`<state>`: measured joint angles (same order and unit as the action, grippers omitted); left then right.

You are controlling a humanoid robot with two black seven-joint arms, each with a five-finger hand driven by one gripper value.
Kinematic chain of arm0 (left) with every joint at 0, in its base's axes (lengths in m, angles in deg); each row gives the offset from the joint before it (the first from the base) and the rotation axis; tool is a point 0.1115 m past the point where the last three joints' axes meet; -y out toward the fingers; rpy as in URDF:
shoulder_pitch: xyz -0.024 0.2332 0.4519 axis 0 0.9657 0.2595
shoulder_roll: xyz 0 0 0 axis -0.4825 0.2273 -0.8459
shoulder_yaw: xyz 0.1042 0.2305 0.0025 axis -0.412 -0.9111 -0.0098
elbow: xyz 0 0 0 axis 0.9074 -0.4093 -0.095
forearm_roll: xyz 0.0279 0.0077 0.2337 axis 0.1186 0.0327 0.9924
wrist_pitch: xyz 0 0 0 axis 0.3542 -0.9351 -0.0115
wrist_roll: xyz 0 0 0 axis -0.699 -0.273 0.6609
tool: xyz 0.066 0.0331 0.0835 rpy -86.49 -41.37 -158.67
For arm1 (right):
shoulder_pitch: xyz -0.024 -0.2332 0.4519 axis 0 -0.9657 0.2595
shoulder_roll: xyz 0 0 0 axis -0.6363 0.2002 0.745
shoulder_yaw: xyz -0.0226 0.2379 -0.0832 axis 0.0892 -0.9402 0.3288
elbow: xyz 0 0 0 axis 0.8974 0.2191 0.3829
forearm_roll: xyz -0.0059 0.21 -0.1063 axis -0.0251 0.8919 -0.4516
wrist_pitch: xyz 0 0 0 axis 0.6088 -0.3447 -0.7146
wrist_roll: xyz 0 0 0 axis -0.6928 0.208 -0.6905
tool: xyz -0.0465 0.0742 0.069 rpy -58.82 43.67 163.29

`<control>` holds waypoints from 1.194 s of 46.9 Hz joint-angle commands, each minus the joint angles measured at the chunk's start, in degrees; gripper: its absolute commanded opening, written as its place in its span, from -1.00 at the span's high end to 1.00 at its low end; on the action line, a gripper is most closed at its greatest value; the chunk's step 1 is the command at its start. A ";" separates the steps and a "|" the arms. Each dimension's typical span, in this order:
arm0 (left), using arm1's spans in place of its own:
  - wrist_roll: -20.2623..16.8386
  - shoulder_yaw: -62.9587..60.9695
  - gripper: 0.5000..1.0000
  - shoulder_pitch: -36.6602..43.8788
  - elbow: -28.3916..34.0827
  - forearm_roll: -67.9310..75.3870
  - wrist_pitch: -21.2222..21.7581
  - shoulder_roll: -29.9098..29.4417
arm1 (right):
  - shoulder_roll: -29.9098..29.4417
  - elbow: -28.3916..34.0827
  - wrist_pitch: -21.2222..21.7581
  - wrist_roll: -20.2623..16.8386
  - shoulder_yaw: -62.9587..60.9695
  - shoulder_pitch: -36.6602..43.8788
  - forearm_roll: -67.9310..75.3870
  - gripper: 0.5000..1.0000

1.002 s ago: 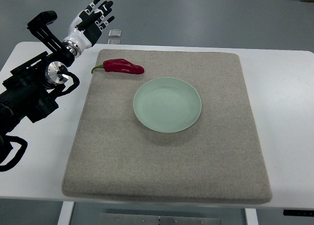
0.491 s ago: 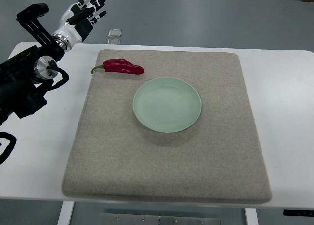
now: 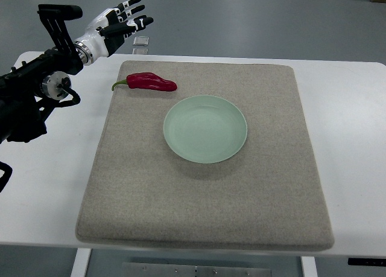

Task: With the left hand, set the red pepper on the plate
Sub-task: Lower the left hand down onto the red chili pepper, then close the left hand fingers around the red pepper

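Glossy red chili pepper with green stem (image 3: 148,82) lies untouched on grey felt mat (image 3: 205,216), near round pale-green plate (image 3: 205,129) — plate empty. Left hand (image 3: 114,28) beyond far edge, fingers spread, holding nothing — grasp, transfer all remain.

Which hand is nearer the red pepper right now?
Left. The left hand hovers open up and to the left of the red pepper, not touching it. The right hand is out of view.

A white table (image 3: 350,108) is largely covered by a beige felt mat (image 3: 205,198); a small clear item (image 3: 141,41), possibly plastic, is seen at the far edge.
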<state>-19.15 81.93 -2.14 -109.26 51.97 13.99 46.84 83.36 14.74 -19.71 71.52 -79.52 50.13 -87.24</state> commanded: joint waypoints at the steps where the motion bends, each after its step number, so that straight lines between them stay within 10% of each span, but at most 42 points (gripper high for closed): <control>1: 0.08 -0.07 -0.75 -0.69 -1.76 6.34 -0.04 -1.15 | 0.00 0.00 -0.02 0.00 0.00 0.00 0.00 -0.73; 28: 2.37 -2.71 -0.49 -2.97 -4.14 45.81 1.02 -3.62 | 0.00 0.00 -0.02 0.00 0.00 0.00 0.00 -0.73; 56: 2.37 -10.09 -0.46 -3.15 -4.23 56.63 13.94 -0.63 | 0.00 0.00 -0.02 0.00 0.00 0.00 0.00 -0.73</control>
<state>-16.78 71.90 -5.31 -113.26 108.63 27.94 46.03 83.36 14.74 -19.72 71.53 -79.52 50.14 -87.24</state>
